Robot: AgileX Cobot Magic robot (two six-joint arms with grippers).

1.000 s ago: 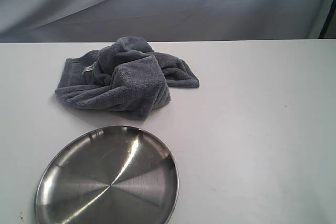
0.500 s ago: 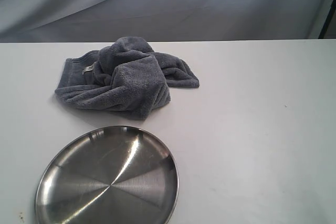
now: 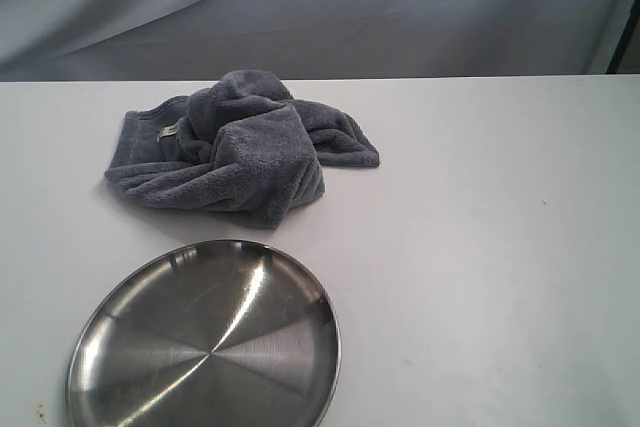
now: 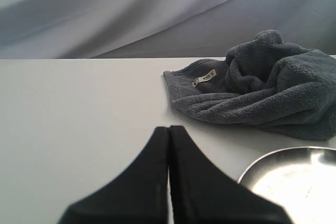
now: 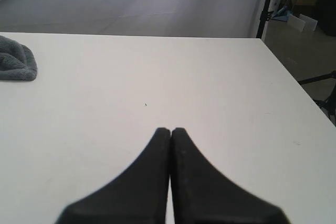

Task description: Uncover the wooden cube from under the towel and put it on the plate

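Note:
A dark grey fluffy towel (image 3: pixel 235 147) lies bunched on the white table toward the back left, its small tag (image 3: pixel 166 133) showing. The wooden cube is hidden; no part of it shows. The shiny steel plate (image 3: pixel 120 347) sits in front of the towel at the near left. Neither arm appears in the exterior view. In the left wrist view my left gripper (image 4: pixel 168 128) is shut with nothing in it, short of the towel (image 4: pixel 262 85) and beside the plate's rim (image 4: pixel 252 169). My right gripper (image 5: pixel 170 129) is shut and empty over bare table, far from the towel's edge (image 5: pixel 16 64).
A grey fabric backdrop (image 3: pixel 320 7) hangs behind the table's far edge. The table's right edge (image 5: pixel 294 87) drops to a floor with stands and boxes (image 5: pixel 299 3). The white tabletop (image 3: pixel 480 247) stretches to the right of the towel and plate.

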